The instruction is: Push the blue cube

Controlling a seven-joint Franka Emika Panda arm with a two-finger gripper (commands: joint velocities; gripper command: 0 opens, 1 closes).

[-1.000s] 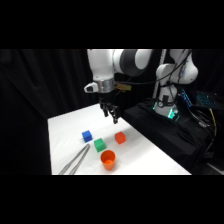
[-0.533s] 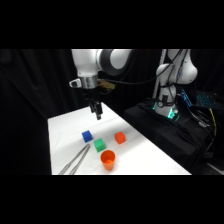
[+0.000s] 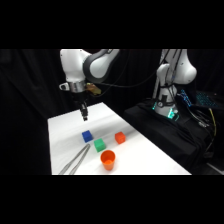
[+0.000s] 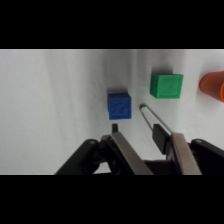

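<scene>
While flat on the table — blue cube [image 4: 119, 105] (no long axis)

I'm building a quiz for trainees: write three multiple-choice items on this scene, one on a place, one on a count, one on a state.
1. Where does the small deep-blue cube sit relative to the white arm's two-finger gripper?
A. On the white table, apart from the gripper
B. Between the fingers
C. Inside the orange cup

2. How many cubes are on the white table?
A. One
B. Three
C. Five

3. How does the round orange cup stand?
A. Tipped on its side
B. Stacked on the green cube
C. Upright, mouth up

Answers: 1 A, since the side view shows a gap between cube and fingertips. 2 B: blue, small green cube and small red-orange cube. 3 C: its open rim faces up.
</scene>
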